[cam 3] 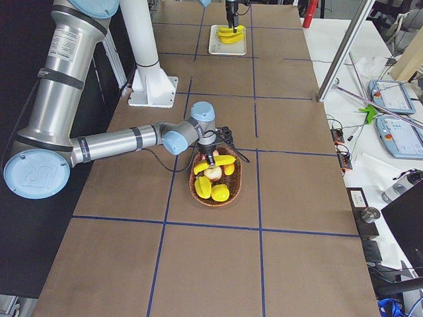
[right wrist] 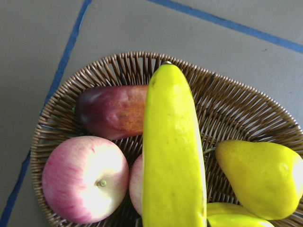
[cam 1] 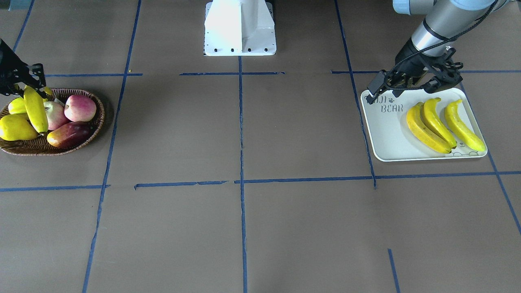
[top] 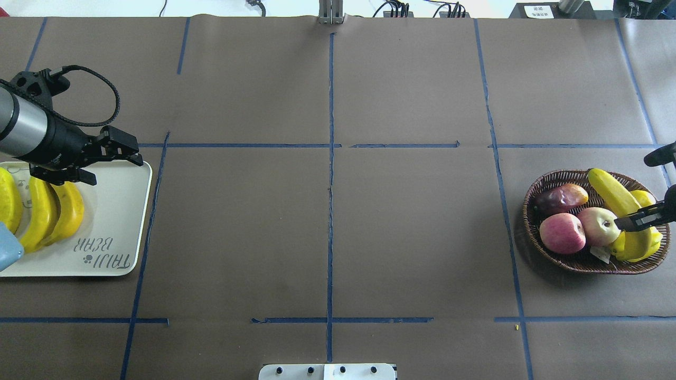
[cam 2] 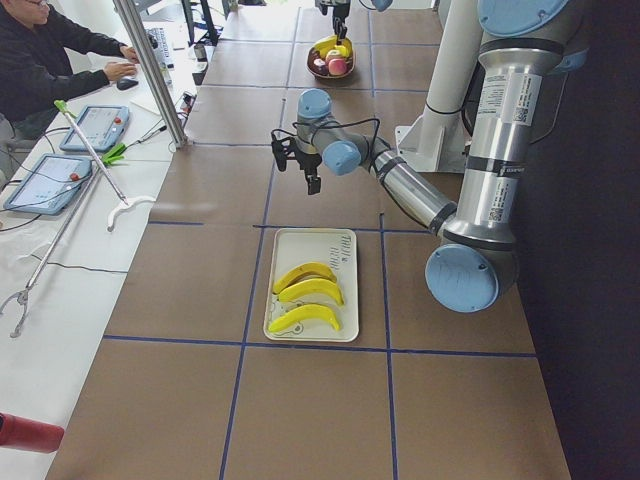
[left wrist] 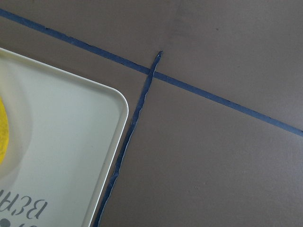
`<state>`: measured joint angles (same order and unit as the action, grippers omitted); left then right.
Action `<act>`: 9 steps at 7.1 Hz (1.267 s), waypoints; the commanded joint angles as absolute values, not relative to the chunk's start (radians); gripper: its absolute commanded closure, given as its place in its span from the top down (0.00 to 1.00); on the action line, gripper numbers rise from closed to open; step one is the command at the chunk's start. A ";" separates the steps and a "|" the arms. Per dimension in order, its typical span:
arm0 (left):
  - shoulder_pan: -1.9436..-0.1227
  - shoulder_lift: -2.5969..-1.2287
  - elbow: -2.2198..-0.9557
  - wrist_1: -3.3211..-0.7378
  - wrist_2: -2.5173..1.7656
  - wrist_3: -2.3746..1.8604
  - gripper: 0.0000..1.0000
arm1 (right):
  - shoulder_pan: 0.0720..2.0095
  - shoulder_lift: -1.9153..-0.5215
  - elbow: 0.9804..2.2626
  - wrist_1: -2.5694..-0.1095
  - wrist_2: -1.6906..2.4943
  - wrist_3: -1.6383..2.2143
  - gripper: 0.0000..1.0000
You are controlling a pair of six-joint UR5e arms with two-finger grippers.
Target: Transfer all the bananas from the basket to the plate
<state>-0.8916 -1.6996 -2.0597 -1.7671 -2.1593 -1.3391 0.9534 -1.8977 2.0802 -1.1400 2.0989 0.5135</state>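
Right gripper (top: 631,220) is down in the basket (top: 526,211), jaws closed on the fourth banana (right wrist: 173,156) near the end closest to the robot. The rest of the fruit sticks out across the basket towards the far rim. Can't tell if it's off the pile yet; it seems to lie across an apple (top: 597,224). A second apple (top: 562,233), a dark red fruit (top: 560,196), a yellow pear and another banana (right wrist: 260,177) are packed round it.

Left gripper (top: 118,171) is wide open, holds nothing, and hangs over the plate's corner on the printed side. The plate (top: 116,211) is at the opposite end of the table, well apart from the basket. Three bananas (cam 1: 437,122) lie side by side on it, but this isn't the last transfer.

Step in hand, as I read it: lift out.
- Go straight up first, slowly. The grip is at one end, so the free end will likely droop or swing.
- Don't move sideways until that end is clear of the apples and the braided rim, or it may drag fruit out or tip the basket.
- Keep the clamp firm; the skin looks smooth and may slip.
- Set it down on the bare printed side, parallel to the others. The open left gripper is close to that spot, so mind a clash.
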 commanded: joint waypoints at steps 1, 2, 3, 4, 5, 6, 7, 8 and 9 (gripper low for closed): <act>-0.890 -1.704 -2.060 -1.769 -2.160 -1.339 1.00 | 1.015 -1.892 2.144 -1.137 2.108 0.528 0.00; -0.871 -1.739 -2.056 -1.766 -2.158 -1.339 1.00 | 1.014 -1.782 2.131 -1.140 2.161 0.563 0.00; -0.838 -1.787 -2.042 -1.769 -2.155 -1.380 1.00 | 1.011 -1.635 2.079 -1.138 2.227 0.751 0.00; -0.795 -1.866 -2.019 -1.773 -2.148 -1.491 1.00 | 0.955 -1.479 2.024 -1.125 2.232 0.955 0.01; -0.789 -1.923 -2.008 -1.790 -2.148 -1.546 1.00 | 0.865 -1.379 2.002 -1.096 2.214 1.086 0.01; -0.773 -1.946 -2.006 -1.878 -2.148 -1.607 1.00 | 0.820 -1.309 1.997 -1.080 2.168 1.201 0.01; -0.769 -1.942 -1.967 -2.093 -2.148 -1.706 1.00 | 0.752 -1.274 1.994 -1.009 2.117 1.288 0.01; -0.764 -1.950 -1.898 -2.265 -2.148 -1.777 1.00 | 0.662 -1.258 1.994 -0.941 2.003 1.320 0.01; -0.761 -1.988 -1.873 -2.308 -2.148 -1.785 1.00 | 0.596 -1.234 1.993 -0.924 1.949 1.322 0.01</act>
